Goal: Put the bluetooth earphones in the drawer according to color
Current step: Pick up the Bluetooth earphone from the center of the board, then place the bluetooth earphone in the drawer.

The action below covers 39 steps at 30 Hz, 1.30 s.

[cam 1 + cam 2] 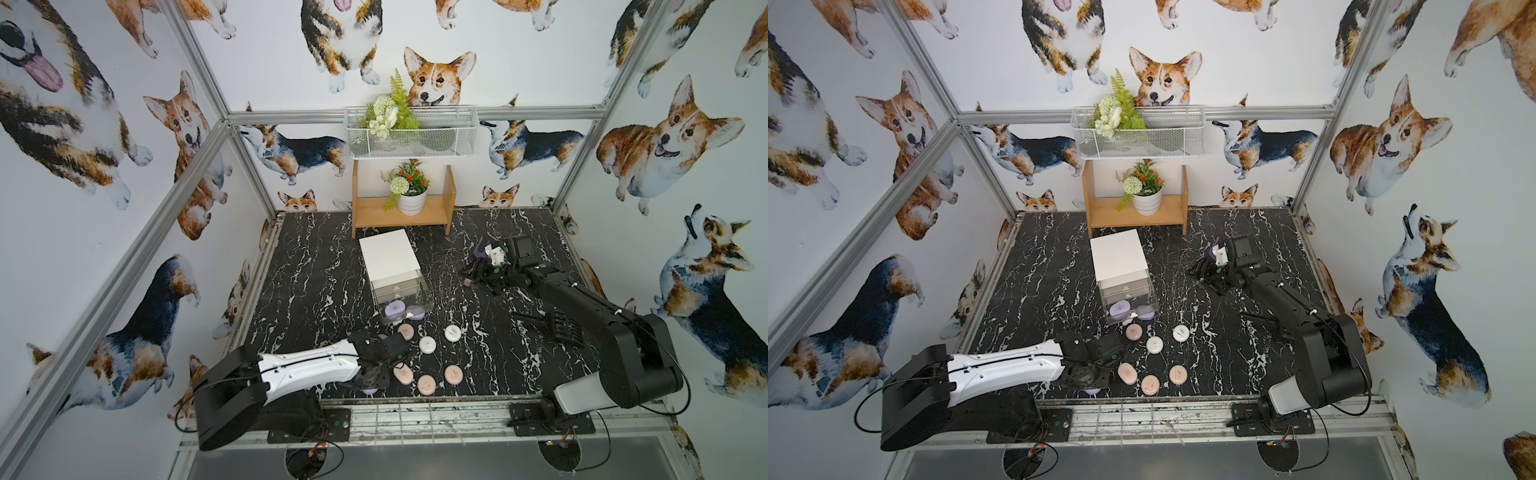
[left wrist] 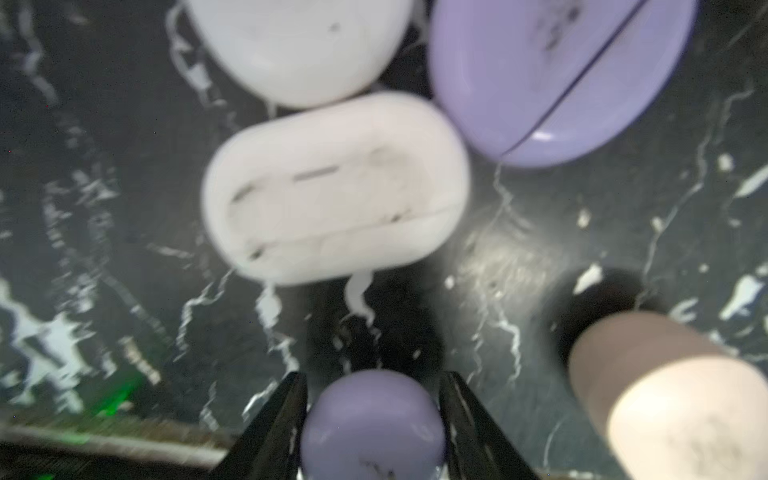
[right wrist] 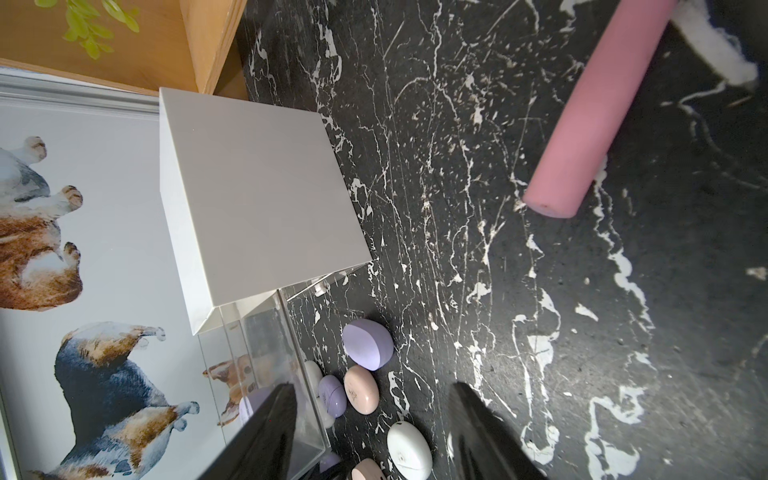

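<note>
Evidently the left end effector (image 2: 372, 378) pinches a lilac case (image 2: 372, 428) at the near edge of the counter (image 1: 316, 266) (right end effector (image 3: 374, 385) spread, empty); next it likely needs lifting into the open, lilac-filled bottom drawer (image 1: 428, 299).

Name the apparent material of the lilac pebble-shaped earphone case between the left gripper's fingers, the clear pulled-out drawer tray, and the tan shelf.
Lilac pebble-shaped earphone case: likely hard plastic, smooth with a soft sheen. Clear drawer tray: probably acrylic, glossy; dog wallpaper visible in its wall. Tan shelf: seemingly wood or bamboo, matte, flat boards; grain not discernible.
</note>
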Motion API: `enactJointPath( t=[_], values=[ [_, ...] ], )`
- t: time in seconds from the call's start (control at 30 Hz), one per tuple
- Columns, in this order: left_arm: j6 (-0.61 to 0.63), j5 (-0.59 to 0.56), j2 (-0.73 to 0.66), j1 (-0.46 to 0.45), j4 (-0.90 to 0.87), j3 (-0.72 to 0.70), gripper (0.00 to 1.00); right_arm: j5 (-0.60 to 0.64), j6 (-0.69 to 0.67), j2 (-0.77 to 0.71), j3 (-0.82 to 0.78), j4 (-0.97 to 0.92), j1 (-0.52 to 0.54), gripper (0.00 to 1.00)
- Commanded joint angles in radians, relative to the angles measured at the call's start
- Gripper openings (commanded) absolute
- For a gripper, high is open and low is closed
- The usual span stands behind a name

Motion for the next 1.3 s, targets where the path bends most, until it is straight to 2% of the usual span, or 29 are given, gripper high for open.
enactJointPath(
  t=[0.0, 0.13, 0.27, 0.53, 0.63, 0.73, 0.9, 1.27],
  values=[
    [-0.013, -0.017, -0.064, 0.011, -0.173, 0.055, 0.39, -0.008, 0.004, -0.006, 0.015, 0.016, 0.000, 0.64],
    [0.014, -0.080, -0.110, 0.026, -0.307, 0.215, 0.39, -0.006, 0.004, -0.011, 0.026, 0.007, 0.001, 0.64],
    [0.130, -0.167, -0.066, 0.075, -0.432, 0.474, 0.39, 0.001, -0.004, -0.018, 0.034, -0.004, 0.000, 0.64],
    [0.613, -0.255, 0.290, 0.182, -0.476, 1.116, 0.40, 0.004, -0.018, -0.034, 0.030, -0.021, 0.000, 0.64],
    [0.752, -0.228, 0.451, 0.195, -0.462, 1.292, 0.40, 0.007, -0.026, -0.039, 0.031, -0.030, -0.002, 0.64],
    [0.843, -0.202, 0.581, 0.196, -0.459, 1.412, 0.40, 0.007, -0.036, -0.045, 0.036, -0.042, -0.006, 0.64],
    [0.881, -0.180, 0.673, 0.195, -0.429, 1.432, 0.40, 0.004, -0.052, -0.052, 0.044, -0.062, -0.015, 0.64],
    [0.872, -0.187, 0.706, 0.195, -0.440, 1.284, 0.40, -0.008, -0.059, -0.043, 0.030, -0.053, -0.020, 0.64]
  ],
)
